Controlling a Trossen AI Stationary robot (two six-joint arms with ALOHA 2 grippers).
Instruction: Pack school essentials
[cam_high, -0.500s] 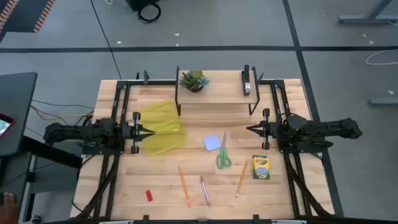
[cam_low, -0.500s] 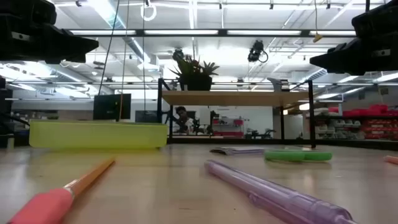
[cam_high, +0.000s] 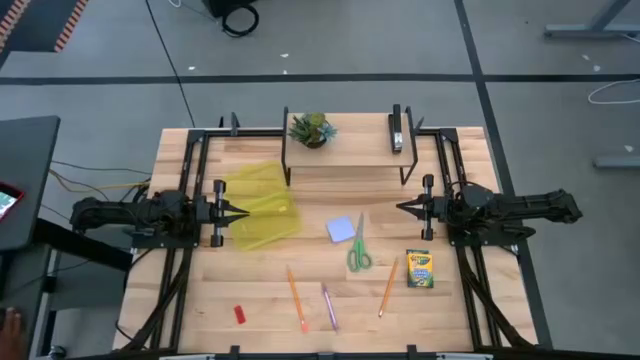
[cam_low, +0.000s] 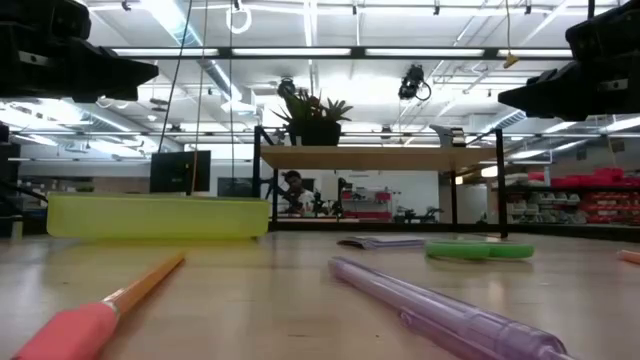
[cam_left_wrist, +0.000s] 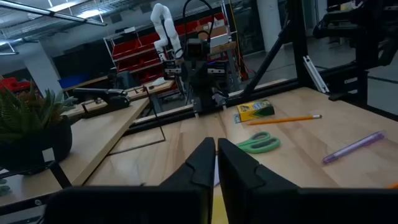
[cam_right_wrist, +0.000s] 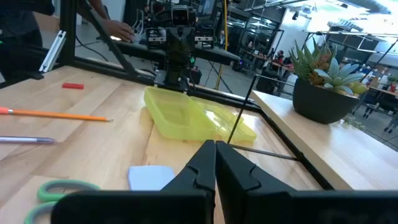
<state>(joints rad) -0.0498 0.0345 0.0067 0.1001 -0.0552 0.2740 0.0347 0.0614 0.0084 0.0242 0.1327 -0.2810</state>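
Note:
A yellow-green translucent tray (cam_high: 262, 207) lies on the table left of centre. The pale blue notepad (cam_high: 341, 229), green-handled scissors (cam_high: 358, 250), crayon box (cam_high: 419, 269), two orange pencils (cam_high: 296, 297) (cam_high: 387, 287), purple pen (cam_high: 328, 306) and red eraser (cam_high: 240, 314) lie flat on the table's near half. My left gripper (cam_high: 243, 213) is shut and empty at the tray's left edge, above the table. My right gripper (cam_high: 402, 208) is shut and empty to the right of the notepad.
A raised wooden shelf (cam_high: 345, 145) at the far side carries a potted plant (cam_high: 310, 129) and a black stapler (cam_high: 397, 128). Black frame rails (cam_high: 190, 190) run along both sides. A person's hand (cam_high: 10, 322) shows at the lower left, off the table.

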